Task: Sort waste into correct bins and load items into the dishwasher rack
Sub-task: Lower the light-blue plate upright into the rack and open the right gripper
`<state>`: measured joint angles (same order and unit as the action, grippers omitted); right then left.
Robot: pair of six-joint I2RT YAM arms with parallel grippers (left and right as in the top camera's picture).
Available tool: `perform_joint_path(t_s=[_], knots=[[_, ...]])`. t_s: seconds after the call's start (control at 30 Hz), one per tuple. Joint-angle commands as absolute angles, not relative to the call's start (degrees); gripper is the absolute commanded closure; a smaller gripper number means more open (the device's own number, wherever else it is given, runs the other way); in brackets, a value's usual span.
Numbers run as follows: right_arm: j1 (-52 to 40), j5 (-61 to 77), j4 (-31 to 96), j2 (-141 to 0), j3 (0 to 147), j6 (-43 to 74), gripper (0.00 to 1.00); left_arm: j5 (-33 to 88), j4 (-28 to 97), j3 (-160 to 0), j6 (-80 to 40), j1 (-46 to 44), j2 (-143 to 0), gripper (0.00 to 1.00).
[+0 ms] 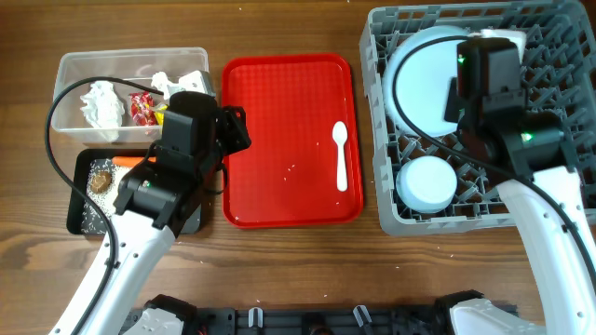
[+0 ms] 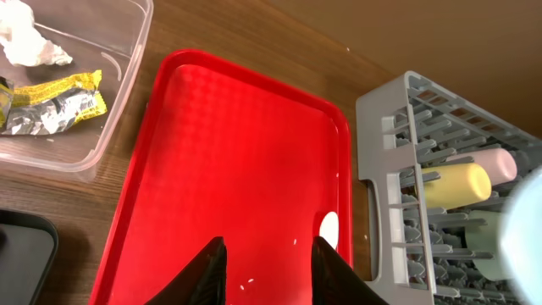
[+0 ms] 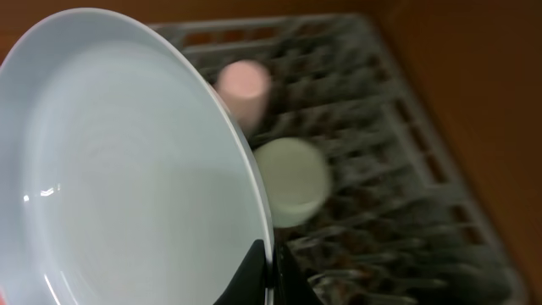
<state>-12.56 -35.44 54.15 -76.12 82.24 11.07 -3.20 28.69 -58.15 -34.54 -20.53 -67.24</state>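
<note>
Right hand [image 3: 271, 259] clamped on rim of pale blue round plate [image 3: 127, 161] — over grey pegged plastic rack [image 1: 557, 42], left hand [image 2: 268, 256] parted, empty, above flat red tray [image 2: 237, 144].

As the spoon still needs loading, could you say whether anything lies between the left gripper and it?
Nothing visible does: only red tray surface separates the left gripper from the white spoon.

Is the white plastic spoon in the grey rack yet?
Out: the white plastic spoon lies on the red serving tray, beside the grey rack.
</note>
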Motion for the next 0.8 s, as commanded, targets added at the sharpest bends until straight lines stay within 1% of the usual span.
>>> perform_joint_path(t_s=[0.0, 0.13, 0.2, 0.33, 0.4, 0.47, 0.57, 0.77], knots=[[-12.7, -52.1, 53.0, -76.6, 82.7, 10.7, 0.96, -4.2, 28.6, -58.8, -33.2, -20.4, -69.3, 0.68], [-12.7, -66.5, 48.4, -78.2, 80.5, 10.4, 0.96, -4.2, 28.6, -58.8, -33.2, -20.4, -70.8, 0.68], [-12.7, -70.7, 47.4, -79.2, 80.5, 9.1, 0.96, -4.2, 28.4, -58.8, -33.2, -20.4, -71.3, 0.67], [-12.7, -70.6, 43.3, -82.4, 80.5, -0.6, 0.96, -4.2, 27.7, -58.8, -33.2, -20.4, -71.8, 0.68], [-12.7, -70.5, 42.4, -83.5, 80.5, -3.2, 0.96, -4.2, 27.7, -58.8, -33.2, -20.4, -71.8, 0.67], [-12.7, -69.3, 42.7, -84.6, 80.5, -3.5, 0.96, -4.2, 27.7, -58.8, -33.2, -20.4, -71.8, 0.67], [-12.7, -62.7, 43.2, -85.0, 80.2, -4.7, 0.96, -4.2, 27.7, -58.8, -33.2, -20.4, -71.8, 0.68], [-12.7, -55.9, 46.6, -85.0, 80.1, -3.1, 0.96, -4.2, 27.7, -58.8, -33.2, -20.4, -71.8, 0.67]])
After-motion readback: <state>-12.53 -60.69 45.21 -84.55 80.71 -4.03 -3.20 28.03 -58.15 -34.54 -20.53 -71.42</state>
